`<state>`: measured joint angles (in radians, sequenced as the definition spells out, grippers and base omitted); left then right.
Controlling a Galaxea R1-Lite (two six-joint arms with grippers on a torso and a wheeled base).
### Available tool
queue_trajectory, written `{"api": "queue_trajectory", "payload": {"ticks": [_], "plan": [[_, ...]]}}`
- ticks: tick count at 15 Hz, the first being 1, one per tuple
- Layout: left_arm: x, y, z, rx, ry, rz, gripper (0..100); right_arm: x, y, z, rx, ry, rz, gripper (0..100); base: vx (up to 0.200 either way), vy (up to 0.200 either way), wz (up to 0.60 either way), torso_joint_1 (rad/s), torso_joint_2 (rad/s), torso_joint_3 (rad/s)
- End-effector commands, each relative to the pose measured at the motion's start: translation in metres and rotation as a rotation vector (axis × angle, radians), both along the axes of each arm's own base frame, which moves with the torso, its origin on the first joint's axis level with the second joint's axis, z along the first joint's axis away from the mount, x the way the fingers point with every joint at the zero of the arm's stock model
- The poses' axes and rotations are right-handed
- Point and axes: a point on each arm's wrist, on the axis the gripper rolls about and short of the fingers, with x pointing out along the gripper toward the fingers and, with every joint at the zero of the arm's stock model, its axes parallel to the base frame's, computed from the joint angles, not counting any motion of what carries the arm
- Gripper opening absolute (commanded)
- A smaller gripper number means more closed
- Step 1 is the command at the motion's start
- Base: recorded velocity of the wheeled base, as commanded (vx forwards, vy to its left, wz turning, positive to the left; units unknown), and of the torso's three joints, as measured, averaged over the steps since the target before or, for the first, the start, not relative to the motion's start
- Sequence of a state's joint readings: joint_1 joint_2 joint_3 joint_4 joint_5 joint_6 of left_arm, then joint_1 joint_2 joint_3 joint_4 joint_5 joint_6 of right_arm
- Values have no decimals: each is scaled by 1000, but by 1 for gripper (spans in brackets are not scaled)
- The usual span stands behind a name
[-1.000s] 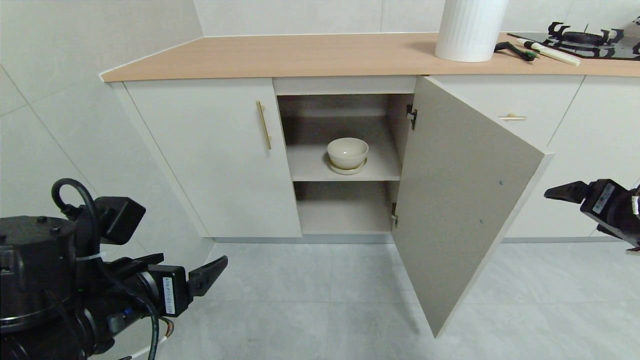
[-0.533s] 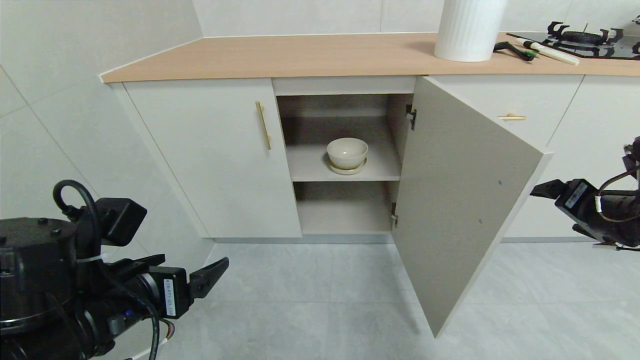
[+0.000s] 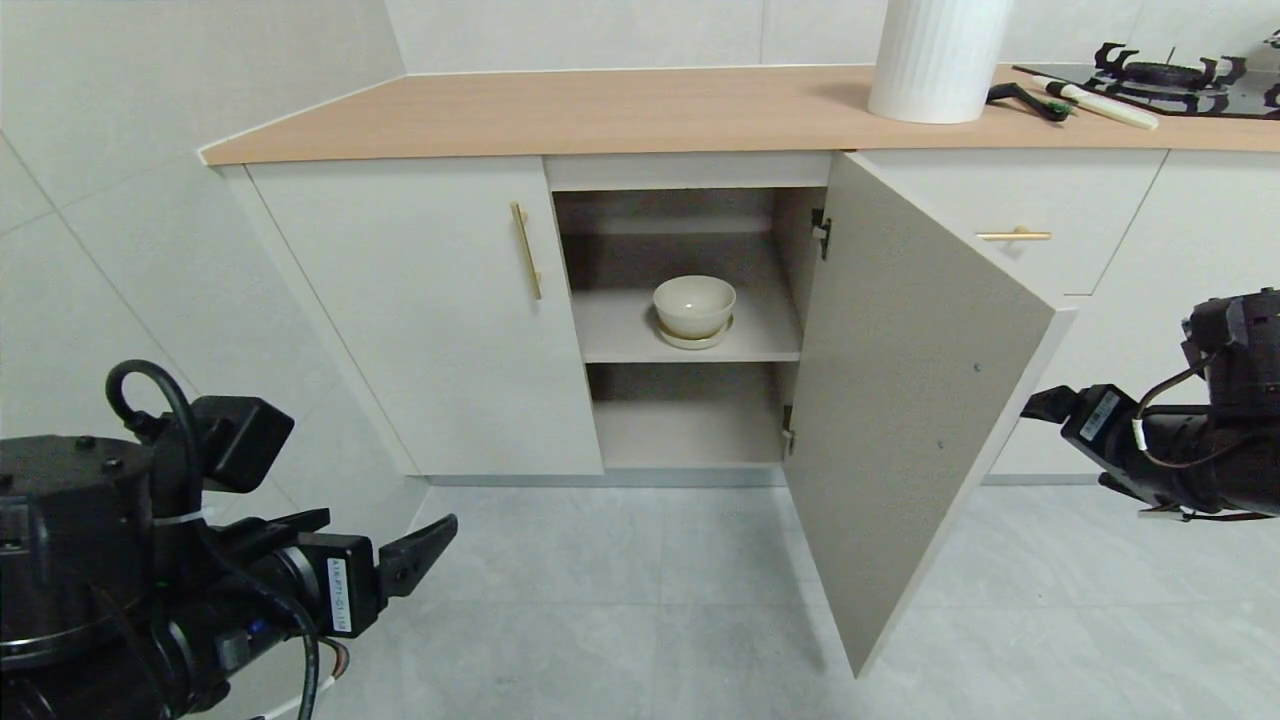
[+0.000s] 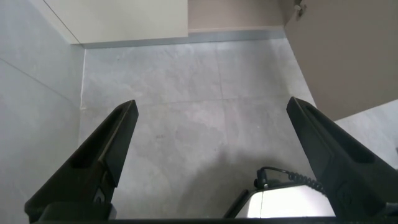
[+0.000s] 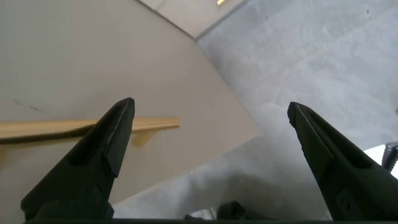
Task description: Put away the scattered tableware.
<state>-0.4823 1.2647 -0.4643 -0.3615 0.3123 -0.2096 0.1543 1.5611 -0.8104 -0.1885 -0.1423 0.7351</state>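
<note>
A cream bowl (image 3: 694, 303) sits on a small plate (image 3: 694, 342) on the upper shelf of the open cabinet (image 3: 690, 260). The cabinet door (image 3: 920, 400) stands swung out to the right. My right gripper (image 3: 1045, 410) is open at the outer side of that door, close to its free edge. In the right wrist view the right gripper (image 5: 211, 109) faces the door's outer face (image 5: 93, 56) and its gold handle (image 5: 93, 127). My left gripper (image 3: 415, 545) hangs low at the left over the floor, open and empty, as the left wrist view also shows for this gripper (image 4: 211, 109).
The lower shelf (image 3: 690, 430) holds nothing. A closed door with a gold handle (image 3: 527, 250) is left of the opening. On the counter stand a white ribbed container (image 3: 940, 60), a knife (image 3: 1095, 103) and a stove (image 3: 1170, 75). Grey floor tiles (image 3: 640, 600) lie open in front.
My right gripper has moved left and lower to the door's outer side, and the door has swung a little toward shut. The left arm has kept still.
</note>
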Motion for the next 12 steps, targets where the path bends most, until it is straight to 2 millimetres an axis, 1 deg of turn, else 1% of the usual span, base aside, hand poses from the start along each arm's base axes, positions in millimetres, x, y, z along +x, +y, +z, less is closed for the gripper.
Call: {"api": "queue_trajectory", "payload": {"ticks": [1,3,4,5,6,8,10,12], "plan": [[0,0,1,-2,-3,0,100,-1,11,-3,-2,10,45,100,0,0,0,0,0,0],[-1,1,1,-3,-6,3,100,2,27,-3,6,12,123,100,0,0,0,0,0,0],[-2,1,2,-6,-11,3,100,5,39,-2,12,2,173,100,0,0,0,0,0,0],[-3,2,3,-8,-15,3,100,8,48,-4,10,4,205,100,0,0,0,0,0,0],[-3,2,4,-10,-20,3,100,13,58,-9,-33,16,256,100,0,0,0,0,0,0],[-3,2,4,-10,-20,3,100,19,67,-13,-84,18,311,100,0,0,0,0,0,0],[-3,2,4,-11,-21,5,100,30,83,-13,-115,3,368,100,0,0,0,0,0,0],[-4,2,5,-15,-26,3,100,40,94,-15,-148,-3,407,100,0,0,0,0,0,0]]}}
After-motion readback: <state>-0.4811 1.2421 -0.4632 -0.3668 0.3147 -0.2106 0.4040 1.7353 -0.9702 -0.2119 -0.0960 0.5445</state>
